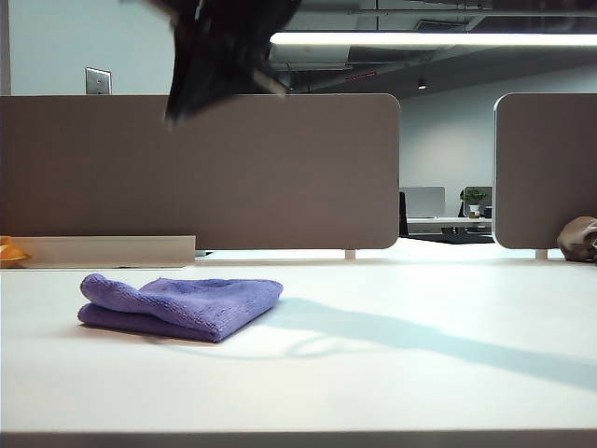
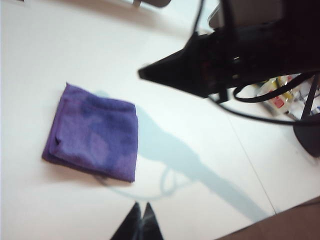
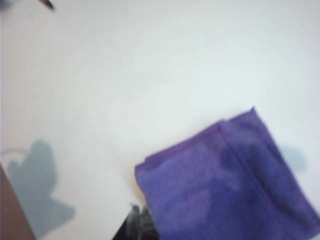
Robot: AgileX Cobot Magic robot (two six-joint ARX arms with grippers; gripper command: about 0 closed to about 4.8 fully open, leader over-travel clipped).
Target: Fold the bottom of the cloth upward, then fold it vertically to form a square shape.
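The cloth (image 1: pixel 182 305) is a purple towel lying folded into a thick, roughly square pad on the white table (image 1: pixel 392 373), left of the middle. It also shows flat in the left wrist view, cloth (image 2: pixel 95 132), and in the right wrist view, cloth (image 3: pixel 225 180). My left gripper (image 2: pixel 140 206) is shut and empty, raised over bare table well apart from the cloth. My right gripper (image 3: pixel 140 210) is shut too, hanging high above the cloth with nothing in it. A blurred black arm (image 1: pixel 219 56) hangs high above the cloth; the left wrist view shows the right gripper (image 2: pixel 145 74) as a closed point.
Grey partition panels (image 1: pixel 205 168) stand behind the table. At the far left lie a low beige box (image 1: pixel 112 250) and an orange thing (image 1: pixel 9 252); a brown lump (image 1: pixel 578 238) sits at the far right. Cables (image 2: pixel 270 100) hang beside the right arm.
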